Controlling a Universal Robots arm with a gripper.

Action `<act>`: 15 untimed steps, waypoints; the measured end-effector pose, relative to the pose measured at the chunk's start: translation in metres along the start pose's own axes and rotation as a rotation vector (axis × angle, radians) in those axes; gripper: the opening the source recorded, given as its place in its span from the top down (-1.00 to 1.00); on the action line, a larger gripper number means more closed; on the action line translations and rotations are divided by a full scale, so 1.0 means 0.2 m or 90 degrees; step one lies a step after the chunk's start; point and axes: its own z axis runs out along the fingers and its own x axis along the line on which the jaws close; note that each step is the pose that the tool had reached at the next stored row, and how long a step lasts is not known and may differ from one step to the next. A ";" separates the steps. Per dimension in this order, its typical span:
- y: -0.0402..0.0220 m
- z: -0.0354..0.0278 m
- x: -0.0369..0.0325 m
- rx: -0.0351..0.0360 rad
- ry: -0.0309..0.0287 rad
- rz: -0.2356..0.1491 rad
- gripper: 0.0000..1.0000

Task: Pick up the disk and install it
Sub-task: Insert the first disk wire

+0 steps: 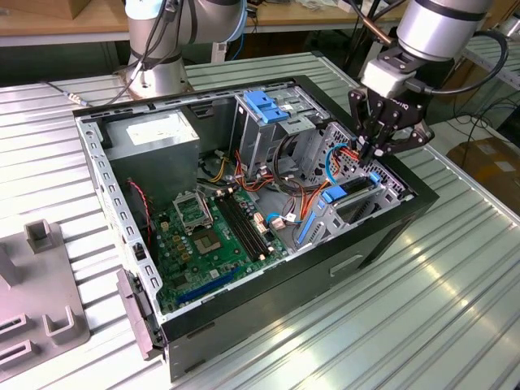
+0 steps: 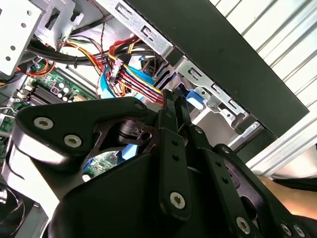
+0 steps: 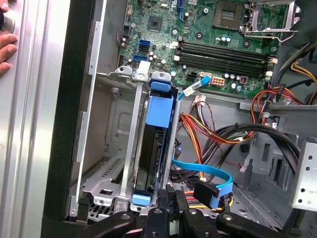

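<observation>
The disk (image 3: 157,130) stands on edge in the metal drive bay (image 3: 110,148) at the front of the open computer case; its blue carrier frame and dark edge show in the first wrist view. In the exterior view its blue tab (image 1: 334,194) shows in the bay near the case's right wall. My gripper (image 1: 375,151) hangs just above that end of the bay. Its black fingers (image 3: 169,206) are nearly shut, right beside the disk's blue end clip (image 3: 141,199). In the second wrist view the fingertips (image 2: 174,101) stop short of a blue clip (image 2: 196,96). Coloured wires show between the fingers.
Orange, red and blue cables (image 3: 210,176) lie close beside the bay. The motherboard (image 1: 213,236), a grey power supply (image 1: 154,138) and a blue-handled drive cage (image 1: 268,110) fill the case. A person's hand (image 3: 7,45) rests on the table outside the case. A grey fixture (image 1: 36,301) sits at the exterior view's left.
</observation>
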 end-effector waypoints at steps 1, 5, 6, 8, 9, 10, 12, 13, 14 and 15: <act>0.000 0.001 0.000 -0.0001 0.0002 0.003 0.65; 0.001 0.013 0.000 -0.0017 0.0024 0.043 0.65; 0.001 0.015 0.000 -0.0019 0.0028 0.050 0.65; 0.002 0.019 0.005 -0.0023 0.0034 0.059 0.65; 0.003 0.021 0.007 -0.0023 0.0033 0.060 0.65; 0.003 0.020 0.007 -0.0023 0.0033 0.060 0.65; 0.003 0.020 0.011 -0.0024 0.0035 0.062 0.65; 0.003 0.020 0.011 -0.0024 0.0034 0.062 0.65; 0.003 0.020 0.011 -0.0024 0.0035 0.062 0.65; 0.004 0.020 0.013 -0.0024 0.0035 0.063 0.65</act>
